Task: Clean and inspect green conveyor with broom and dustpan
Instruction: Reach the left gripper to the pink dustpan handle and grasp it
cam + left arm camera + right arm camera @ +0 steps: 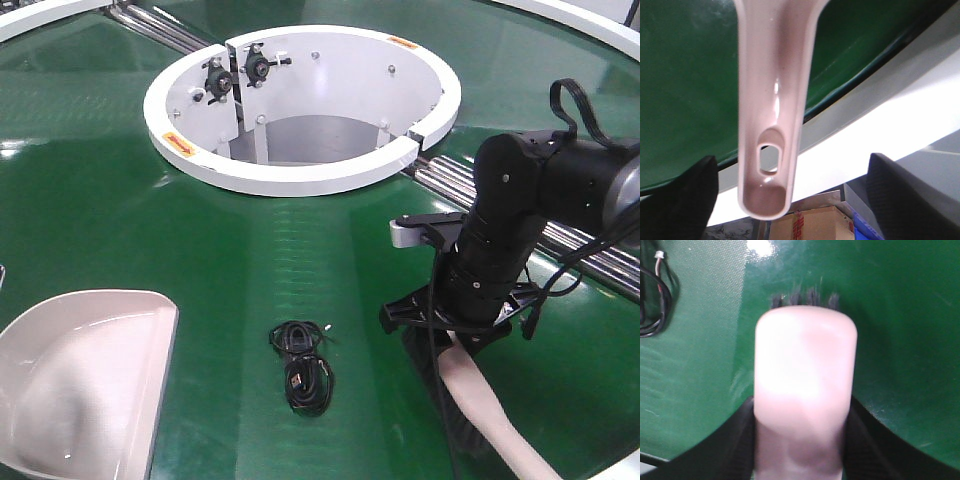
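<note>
The glossy green conveyor (pixel 100 220) fills the front view. The pinkish-beige dustpan (pixel 80 390) lies on it at the lower left, scoop up. In the left wrist view its handle (pixel 771 75) with a hole hangs between the wide-apart fingers (pixel 690 200) of my left gripper (pixel 790 167), which is open and not touching it. My right gripper (pixel 460 335) is shut on the broom (pixel 495 420) at the lower right, dark bristles on the belt. In the right wrist view the broom (pixel 805 370) is clamped between both fingers, with bristle tips showing beyond it.
A coiled black cable (pixel 303 365) lies on the belt between dustpan and broom, and shows in the right wrist view (pixel 652 295). The white hub ring (pixel 300 175) stands behind. Silver rollers (pixel 575 240) run under the right arm. A cardboard box (pixel 810 225) sits below the conveyor's white edge.
</note>
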Motion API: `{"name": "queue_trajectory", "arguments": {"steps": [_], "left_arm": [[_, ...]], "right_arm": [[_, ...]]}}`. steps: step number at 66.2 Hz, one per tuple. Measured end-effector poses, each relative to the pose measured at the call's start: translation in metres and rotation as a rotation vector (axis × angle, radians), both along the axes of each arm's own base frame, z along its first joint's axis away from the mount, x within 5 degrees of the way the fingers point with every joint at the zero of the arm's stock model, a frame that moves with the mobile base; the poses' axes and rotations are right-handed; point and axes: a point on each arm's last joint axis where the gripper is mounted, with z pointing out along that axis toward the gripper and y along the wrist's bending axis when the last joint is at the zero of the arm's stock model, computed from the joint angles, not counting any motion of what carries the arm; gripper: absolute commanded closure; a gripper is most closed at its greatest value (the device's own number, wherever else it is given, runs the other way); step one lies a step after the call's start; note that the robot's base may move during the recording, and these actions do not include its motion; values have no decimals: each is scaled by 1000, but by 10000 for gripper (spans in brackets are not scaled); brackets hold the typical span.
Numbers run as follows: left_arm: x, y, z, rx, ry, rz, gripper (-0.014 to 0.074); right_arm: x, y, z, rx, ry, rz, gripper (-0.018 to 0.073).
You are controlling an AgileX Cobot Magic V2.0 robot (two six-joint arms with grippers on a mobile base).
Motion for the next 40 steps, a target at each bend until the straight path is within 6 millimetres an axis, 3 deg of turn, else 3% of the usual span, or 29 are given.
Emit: {"name": "queue_trajectory", "arguments": {"steps": [25,40], "left_arm": [[8,13,9,-37,-58,67,38],[20,13,-9,-48,-2,53,38]], "right_arm": [[0,0,0,0,0,0,565],[0,0,0,0,0,0,565]]}}
